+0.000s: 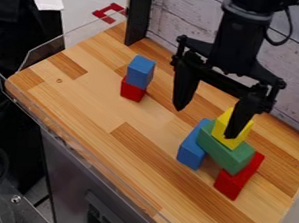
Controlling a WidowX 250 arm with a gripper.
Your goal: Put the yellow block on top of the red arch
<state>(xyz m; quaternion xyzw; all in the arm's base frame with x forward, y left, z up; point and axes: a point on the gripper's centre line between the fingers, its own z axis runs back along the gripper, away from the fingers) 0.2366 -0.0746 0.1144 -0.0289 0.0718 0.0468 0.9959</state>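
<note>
The yellow block stands upright on the green block, which bridges a long blue block and a red piece on the tabletop. That red piece is presumably the red arch, though what lies over it makes its shape hard to judge.

The claw is spread wide and grips nothing, one finger in front of the yellow block and the other well off to the side. Closing from there could clip the yellow block's face and tip it rather than pinch it; the claw would likely need centring first. Coming down too far might knock the green block, which looks poorly seated on its two supports, and bring the yellow block down with it. With the green block lying over the red piece, setting the yellow block directly on top could also fail for want of bare surface.

No lettering or label can be read on the blocks.
</note>
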